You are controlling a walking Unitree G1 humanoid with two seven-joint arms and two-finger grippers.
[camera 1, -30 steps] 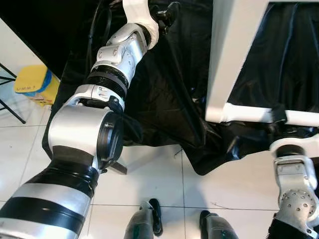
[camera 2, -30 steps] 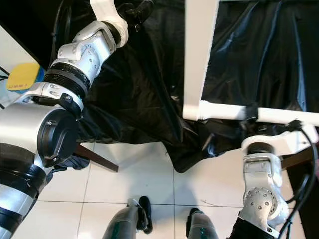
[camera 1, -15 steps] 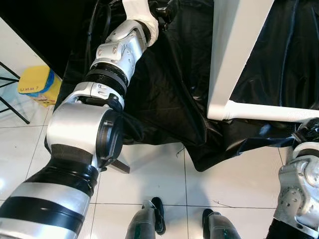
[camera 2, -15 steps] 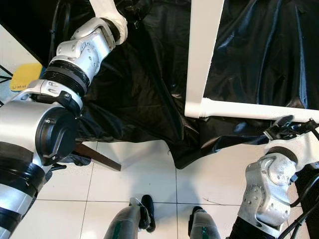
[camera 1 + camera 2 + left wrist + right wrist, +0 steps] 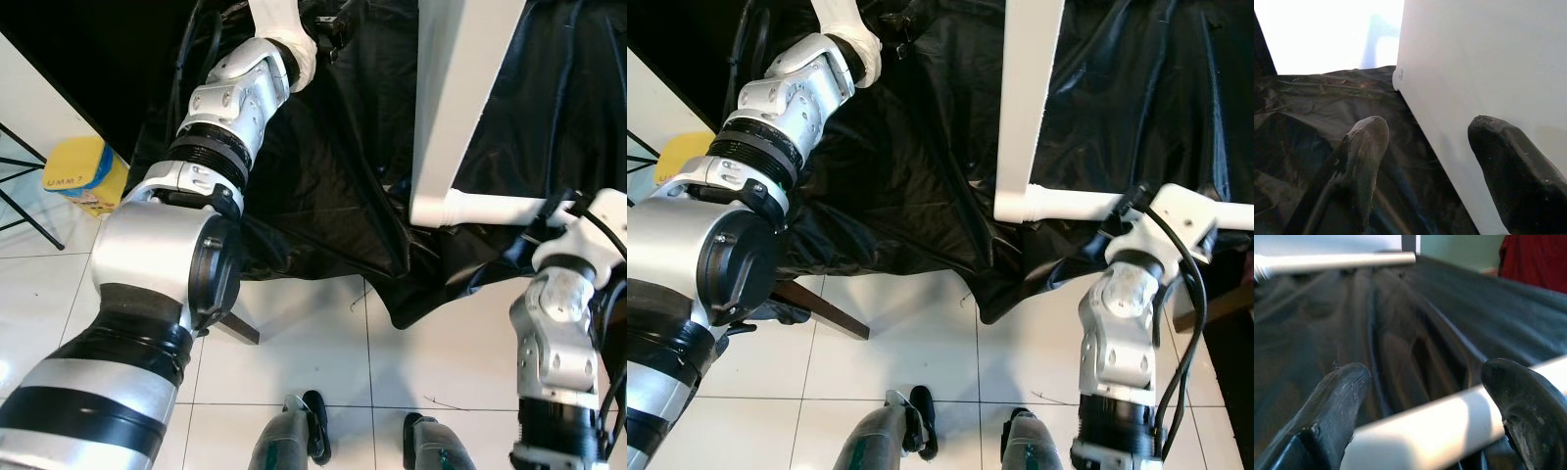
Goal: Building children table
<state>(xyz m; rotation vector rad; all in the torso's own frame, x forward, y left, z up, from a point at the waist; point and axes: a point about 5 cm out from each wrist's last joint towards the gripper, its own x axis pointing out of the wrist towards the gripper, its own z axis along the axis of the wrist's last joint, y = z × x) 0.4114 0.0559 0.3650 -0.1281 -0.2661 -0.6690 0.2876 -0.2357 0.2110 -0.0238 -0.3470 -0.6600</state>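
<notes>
A white tabletop panel (image 5: 458,88) stands tilted on a black sheet (image 5: 323,196). A white round leg (image 5: 490,209) juts from its lower corner toward my right. My right wrist (image 5: 1176,220) sits against that leg. In the right wrist view my right gripper (image 5: 1430,377) is open, with the leg (image 5: 1425,431) lying across between its fingers (image 5: 1342,396). My left arm reaches far up the sheet. My left gripper (image 5: 1425,137) is open beside the panel (image 5: 1474,73), whose edge runs between its fingertips.
A second white rod (image 5: 1337,262) lies farther off on the sheet, with red cloth (image 5: 1533,259) behind it. On the tiled floor to the left sits a yellow-and-blue object (image 5: 83,171). A wooden leg (image 5: 235,328) pokes out under the sheet. My feet (image 5: 313,450) stand below.
My right forearm has swung upright, bringing its wrist in along the white leg toward the panel corner. The left arm has hardly moved. The camera shifted slightly.
</notes>
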